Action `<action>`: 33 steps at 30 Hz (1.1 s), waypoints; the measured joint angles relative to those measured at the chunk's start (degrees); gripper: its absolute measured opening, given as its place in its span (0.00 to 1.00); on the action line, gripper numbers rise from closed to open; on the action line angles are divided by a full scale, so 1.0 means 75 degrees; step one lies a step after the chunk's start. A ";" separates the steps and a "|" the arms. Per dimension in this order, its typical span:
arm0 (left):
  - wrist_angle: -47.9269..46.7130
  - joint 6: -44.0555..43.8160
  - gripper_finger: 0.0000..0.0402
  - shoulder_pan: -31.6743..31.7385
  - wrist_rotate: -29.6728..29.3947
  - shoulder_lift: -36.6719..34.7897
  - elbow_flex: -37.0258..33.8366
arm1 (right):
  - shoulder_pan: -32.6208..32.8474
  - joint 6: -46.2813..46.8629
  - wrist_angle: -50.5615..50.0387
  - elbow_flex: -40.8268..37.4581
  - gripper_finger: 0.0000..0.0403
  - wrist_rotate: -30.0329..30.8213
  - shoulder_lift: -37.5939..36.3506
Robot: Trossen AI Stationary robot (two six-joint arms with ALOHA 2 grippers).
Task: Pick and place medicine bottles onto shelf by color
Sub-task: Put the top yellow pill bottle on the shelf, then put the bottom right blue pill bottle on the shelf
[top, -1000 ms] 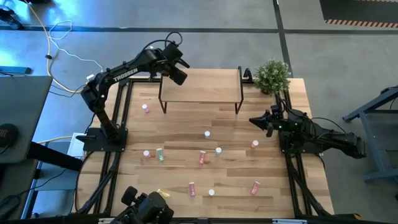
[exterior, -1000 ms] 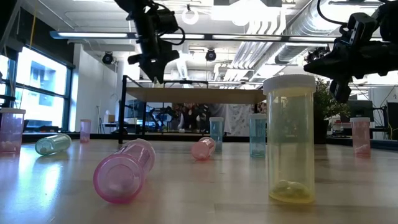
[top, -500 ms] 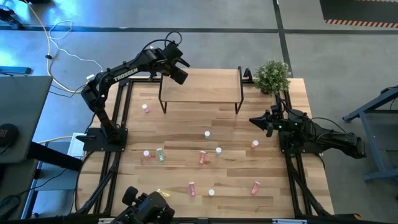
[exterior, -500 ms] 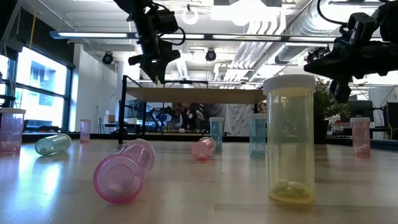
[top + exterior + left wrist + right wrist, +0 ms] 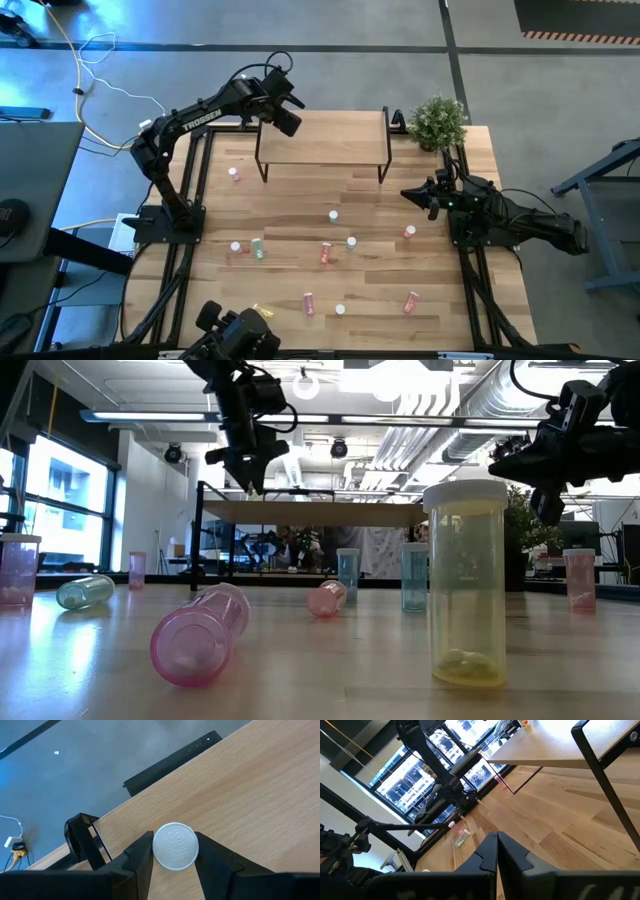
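L hand (image 5: 174, 851) grips a bottle (image 5: 175, 846) by its white cap, one finger (image 5: 141, 857) pressed to each side; only the cap shows in the wrist view, so bottle colour can't be told. Hand sits over the shelf (image 5: 325, 137) at its back-left corner, above the board, seen in high view as L hand (image 5: 283, 118) reaching in from the left arm's base side. In low view it hangs just above the shelf top (image 5: 310, 512), near the left leg.

R hand (image 5: 412, 193) waits off the shelf's front-right, near the bench (image 5: 300, 200) right edge, fingers (image 5: 489, 854) closed together w/ nothing between them. A plant (image 5: 437, 121) stands just right of the shelf's back-right corner.

Other bottles are scattered on the bench, all in front of the shelf. One pink (image 5: 233, 174) stands front-left of the shelf, close to its left leg. A white-capped one (image 5: 333, 215) stands in front of shelf centre. Farther out: a standing pink (image 5: 235, 246) and a lying pale green (image 5: 258, 248) are side by side to the front-left, a red-orange (image 5: 325, 252) lies in front of centre, a capped one (image 5: 351, 241) just right of it, a pink (image 5: 409, 232) to the front-right near R hand. Farthest from the shelf: pink (image 5: 308, 303), a capped one (image 5: 340, 309), red-orange (image 5: 411, 301).
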 joint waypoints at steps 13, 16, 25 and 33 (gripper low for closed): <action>-0.0025 0.0023 0.45 0.0000 -0.0009 0.0017 -0.0015 | 0.0001 0.0000 0.0000 0.0001 0.00 -0.0006 0.0001; -0.0008 0.0023 0.47 0.0000 -0.0041 0.0017 -0.0012 | 0.0002 0.0000 0.0005 0.0001 0.00 -0.0050 0.0001; 0.0034 0.0085 0.46 0.0000 -0.0315 -0.0184 -0.0006 | 0.0002 -0.0013 0.0003 0.0004 0.00 -0.0040 0.0001; 0.0077 0.0087 0.46 0.0000 -0.0385 -0.0822 0.0000 | 0.0001 -0.0096 0.0026 0.0031 0.00 -0.0017 0.0001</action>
